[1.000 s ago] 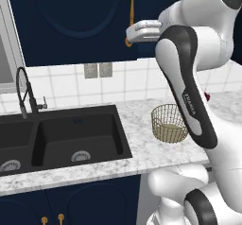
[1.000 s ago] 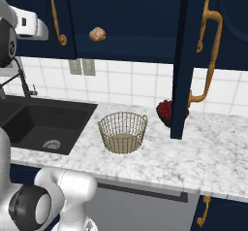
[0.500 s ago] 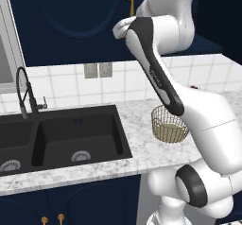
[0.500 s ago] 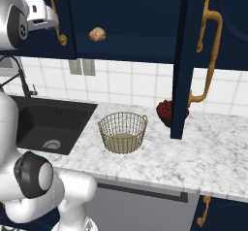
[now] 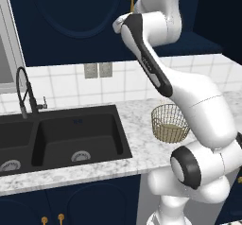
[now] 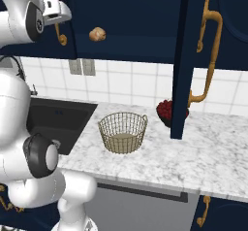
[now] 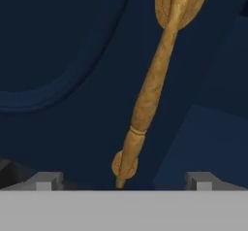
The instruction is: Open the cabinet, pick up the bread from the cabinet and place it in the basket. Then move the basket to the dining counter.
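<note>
Up at the cabinet, you have the gripper facing the left door's long brass handle; in the hand view the handle runs slantwise between the two light grey fingertips, which stand wide apart with nothing between them but the handle's lower end. They do not touch the handle. In the right base view your hand sits just beside that same brass handle at the upper left.

The right door stands swung out, its edge toward you, with its own long brass handle on the outer face. Inside the cabinet the bread shows as a small golden-brown lump against the dark interior, near the cabinet's lower edge and to the right of your hand.

Down on the marble counter, the basket sits upright and holds nothing, toward the front edge, right of the black sink. From the left base view you see the basket partly behind your arm. A dark red object rests near the counter's back edge, just behind the open door's lower corner and apart from the basket.

No brand, label or writing can be read on anything here.
</note>
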Available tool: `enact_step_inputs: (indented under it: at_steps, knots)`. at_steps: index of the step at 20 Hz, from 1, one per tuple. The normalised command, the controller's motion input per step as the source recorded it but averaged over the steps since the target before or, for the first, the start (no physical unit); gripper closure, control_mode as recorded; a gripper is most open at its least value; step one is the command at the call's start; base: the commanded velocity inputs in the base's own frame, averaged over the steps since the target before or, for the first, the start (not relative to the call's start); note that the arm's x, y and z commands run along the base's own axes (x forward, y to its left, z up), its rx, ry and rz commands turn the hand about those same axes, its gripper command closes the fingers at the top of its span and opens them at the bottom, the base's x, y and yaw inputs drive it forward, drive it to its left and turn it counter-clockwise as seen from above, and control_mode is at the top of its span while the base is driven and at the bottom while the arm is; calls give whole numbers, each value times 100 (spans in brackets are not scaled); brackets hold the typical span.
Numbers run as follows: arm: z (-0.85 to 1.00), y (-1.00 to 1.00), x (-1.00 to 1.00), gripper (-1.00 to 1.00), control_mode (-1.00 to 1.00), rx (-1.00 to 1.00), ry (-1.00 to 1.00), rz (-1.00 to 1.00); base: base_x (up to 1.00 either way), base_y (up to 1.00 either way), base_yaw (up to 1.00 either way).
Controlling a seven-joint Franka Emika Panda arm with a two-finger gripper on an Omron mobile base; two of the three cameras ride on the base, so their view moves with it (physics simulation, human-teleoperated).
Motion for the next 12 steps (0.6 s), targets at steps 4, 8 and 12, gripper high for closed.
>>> enact_step_inputs:
  at_steps: [4,8,12]
  knots:
    - [-3,-4,41,-100,-100,0,0,-14,0,0,0]
    - [-3,0,36,-100,-100,0,0,-16,0,0,0]
    - [0,6,39,-100,-100,0,-4,-13,0,0,0]
